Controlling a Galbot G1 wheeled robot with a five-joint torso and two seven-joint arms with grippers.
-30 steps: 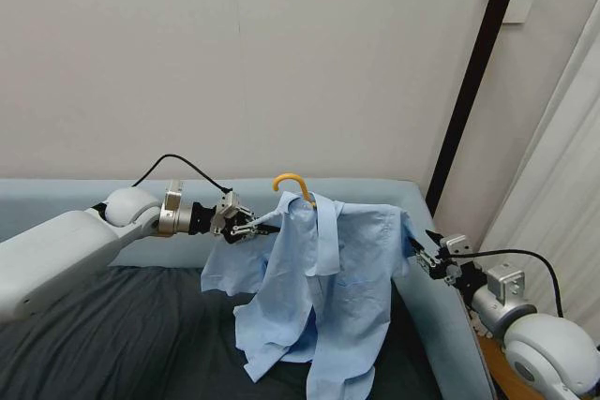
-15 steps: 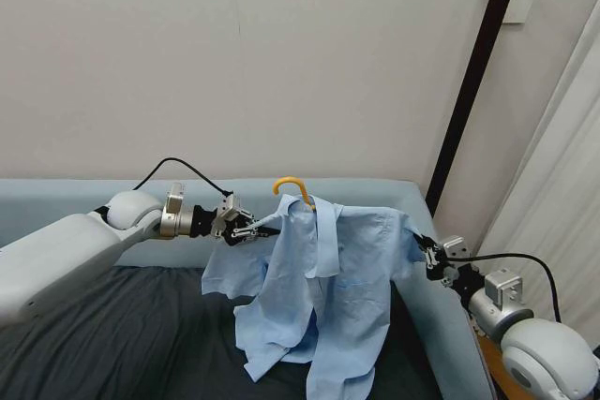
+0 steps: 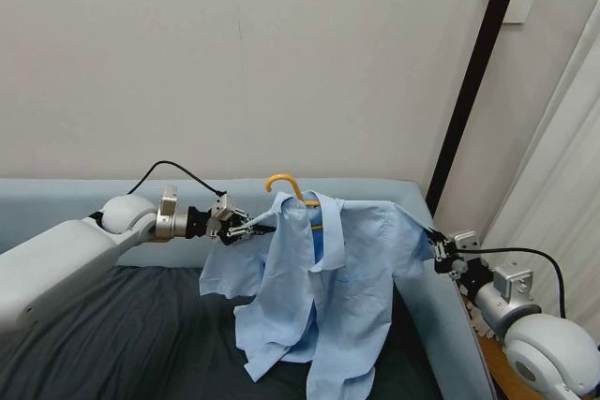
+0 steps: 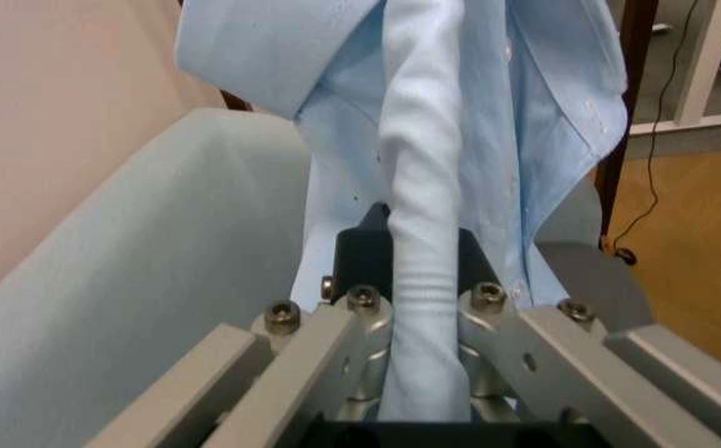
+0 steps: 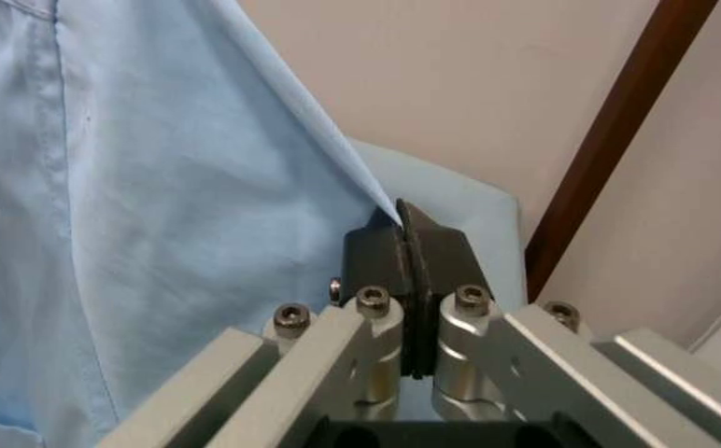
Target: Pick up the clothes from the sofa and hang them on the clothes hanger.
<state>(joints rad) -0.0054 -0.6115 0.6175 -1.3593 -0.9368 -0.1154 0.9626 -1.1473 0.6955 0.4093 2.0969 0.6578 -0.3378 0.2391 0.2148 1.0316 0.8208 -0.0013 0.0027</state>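
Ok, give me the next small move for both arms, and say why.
Probably draw the right gripper slightly outward to straighten the sleeve, while the left holds nearly still. The left gripper holds a shoulder and the right gripper pinches the sleeve's end of the blue shirt, already draped on the yellow hanger, its tails hanging low over the sofa.

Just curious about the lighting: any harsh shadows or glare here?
Head view: soft, even light; only gentle shading in the folds of the shirt, no glare on the wall. Left wrist view: faint highlights on screws of the left gripper. Right wrist view: black pads of the right gripper look dark beside the evenly lit shirt.
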